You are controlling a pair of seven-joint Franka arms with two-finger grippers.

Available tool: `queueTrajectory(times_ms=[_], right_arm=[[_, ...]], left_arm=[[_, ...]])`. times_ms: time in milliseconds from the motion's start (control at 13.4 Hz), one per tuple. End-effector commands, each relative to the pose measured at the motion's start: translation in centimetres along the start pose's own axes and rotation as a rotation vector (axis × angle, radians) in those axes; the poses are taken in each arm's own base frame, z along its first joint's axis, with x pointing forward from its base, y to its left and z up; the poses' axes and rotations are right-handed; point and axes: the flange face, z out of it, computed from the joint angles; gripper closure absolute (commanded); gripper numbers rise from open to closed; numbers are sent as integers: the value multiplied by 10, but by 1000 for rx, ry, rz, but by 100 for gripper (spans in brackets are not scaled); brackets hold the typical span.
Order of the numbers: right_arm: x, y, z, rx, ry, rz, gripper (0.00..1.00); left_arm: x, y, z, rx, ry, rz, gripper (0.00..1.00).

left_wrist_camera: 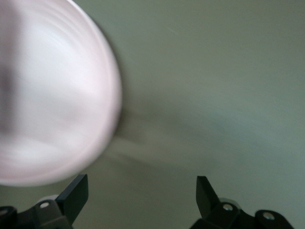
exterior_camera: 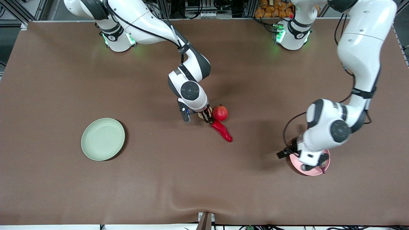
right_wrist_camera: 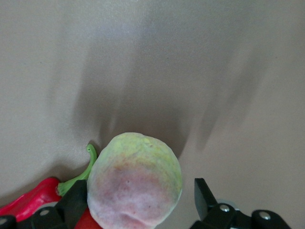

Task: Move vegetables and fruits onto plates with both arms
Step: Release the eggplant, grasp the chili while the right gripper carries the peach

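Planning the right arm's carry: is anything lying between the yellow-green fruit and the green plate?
Nothing visible. Bare table runs from the yellow-green fruit, between the right gripper's fingers, to the green plate. The pomegranate and chili lie toward the left arm's end.

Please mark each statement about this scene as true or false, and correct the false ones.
1. The green plate has nothing on it. True.
2. The red chili pepper lies on the pink plate. False: it lies on the table beside the pomegranate.
3. The left tool is open. True.
4. The right tool is over the green plate. False: it is down around the yellow-green fruit.
5. The left tool is over the pink plate. True.
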Motion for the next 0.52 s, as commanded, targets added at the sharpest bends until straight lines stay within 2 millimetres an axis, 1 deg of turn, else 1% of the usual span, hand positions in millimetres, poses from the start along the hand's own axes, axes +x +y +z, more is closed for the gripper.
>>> queueTrajectory(times_ms=[0,75,149,224,298,373,447], right_arm=[[8,-4,-2,0,14,-19,94],[11,-7,-8,2,13,-34,100],[19,-9,-16,-17,13,-60,100],[23,-12,-26,-47,14,-84,100],[27,-17,-41,-71,15,-104,100],[44,-23,-60,-109,14,-125,100],[67,-28,-81,-148,4,-164,100]], left_arm=[[-35,41,18,-49,14,-88,0],[-52,57,26,-62,14,-85,0],[-69,73,31,-76,18,-94,0],[-79,80,39,-80,12,-132,0],[-90,88,45,-93,11,-162,0],[-110,103,53,-107,9,-171,0],[-129,114,64,-113,3,-183,0]])
